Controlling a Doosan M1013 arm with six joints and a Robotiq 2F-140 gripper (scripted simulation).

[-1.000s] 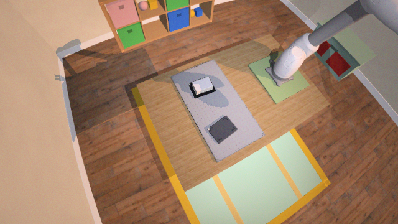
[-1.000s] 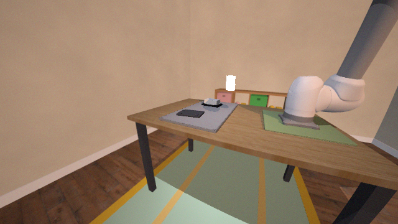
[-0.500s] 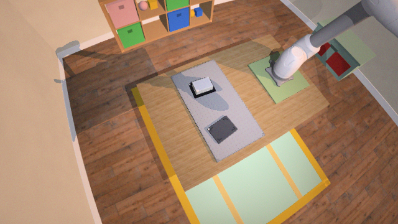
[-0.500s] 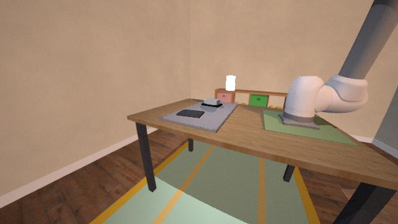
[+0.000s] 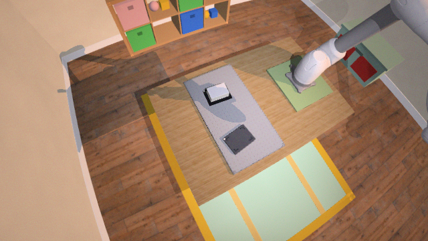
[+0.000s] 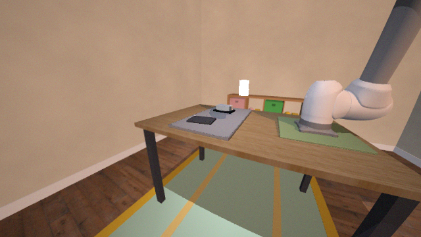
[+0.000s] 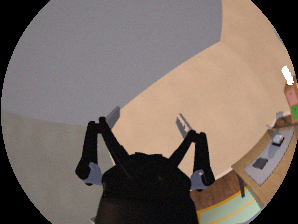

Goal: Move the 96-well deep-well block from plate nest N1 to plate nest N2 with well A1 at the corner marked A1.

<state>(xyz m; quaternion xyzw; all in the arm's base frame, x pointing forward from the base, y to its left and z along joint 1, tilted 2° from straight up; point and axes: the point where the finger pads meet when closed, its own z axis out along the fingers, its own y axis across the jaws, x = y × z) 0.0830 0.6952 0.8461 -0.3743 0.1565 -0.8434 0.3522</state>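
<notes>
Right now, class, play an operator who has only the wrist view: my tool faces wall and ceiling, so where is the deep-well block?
Observer: The deep-well block sits in nest N1, at the shelf end of the grey mat.
Operator: Is N2 free?
Observer: Yes, nest N2 is bare, at the mat's other end.
Operator: Where is my tool?
Observer: The tool, open and holding nothing, is out of frame in the top and exterior views; the arm rises from the green pad, away from the mat.

Top looks down, exterior sideways, sharing the table [image 5: 187,140].
</notes>
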